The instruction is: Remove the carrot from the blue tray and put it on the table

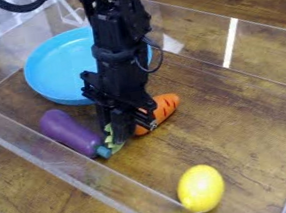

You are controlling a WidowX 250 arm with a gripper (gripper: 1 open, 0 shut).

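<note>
Black robot arm reaching down from the top of the view, gripper (pixel 126 131) low, fingertips pointing downward

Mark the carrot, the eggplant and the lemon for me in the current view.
Carrot (pixel 162 108): camera view, on the ridged orange body, right of the pincer.
Eggplant (pixel 69 133): camera view, on the middle of its purple body.
Lemon (pixel 200 188): camera view, on the middle of its yellow side.

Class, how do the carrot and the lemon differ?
The orange ridged toy carrot is long and tapering; the yellow toy lemon is plump and oval. The carrot lies partly behind the black jaws; the lemon lies apart from them. Both are outside the blue tray.
</note>
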